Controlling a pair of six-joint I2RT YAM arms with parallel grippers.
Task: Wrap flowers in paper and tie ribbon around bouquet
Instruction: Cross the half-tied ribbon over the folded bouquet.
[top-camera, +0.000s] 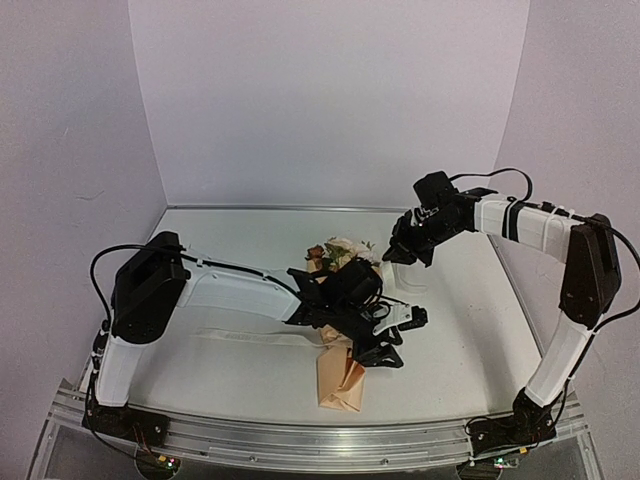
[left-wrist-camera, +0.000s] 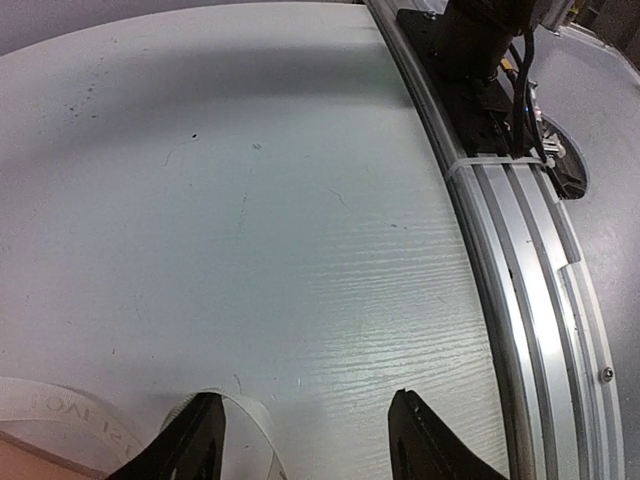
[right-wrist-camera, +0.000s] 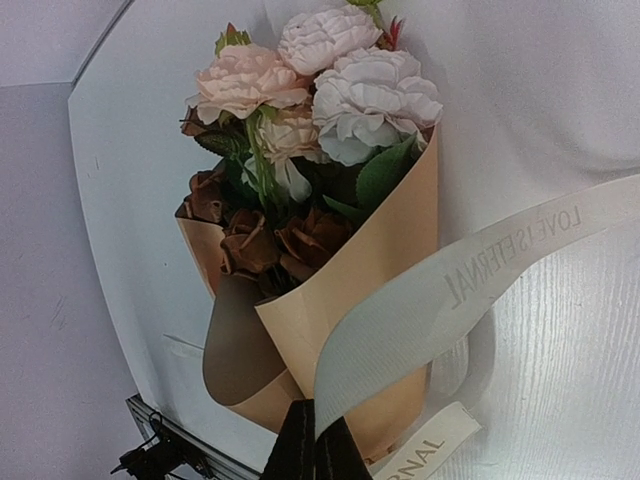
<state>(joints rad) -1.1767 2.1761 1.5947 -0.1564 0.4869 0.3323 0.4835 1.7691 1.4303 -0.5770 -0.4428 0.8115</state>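
- Centre of the surface (top-camera: 230, 380) holds the bouquet (top-camera: 340, 378), lying flat with its rose heads toward the far side and its narrow paper end toward the near edge.
- The flowers (right-wrist-camera: 330, 90) are pink, cream and rust heads with green leaves, bunched in the open mouth of the peach-tan paper (right-wrist-camera: 390, 240).
- The right gripper (right-wrist-camera: 318, 448) is raised just right of the flower heads, its fingers (right-wrist-camera: 298, 445) pressed together on the ribbon (right-wrist-camera: 480, 270).
- From that pinch the creamy band, with dark lettering on it, sweeps up across the front of the paper cone and off to the side; another stretch lies below it on the surface.
- The left arm reaches across the middle of the bouquet.
- The left gripper (left-wrist-camera: 305, 440) has its fingers standing apart, with bare surface in the gap.
- A lettered loop of ribbon curls beside one left finger; I cannot tell whether they touch.
- An aluminium rail (left-wrist-camera: 530, 300) edges the surface.
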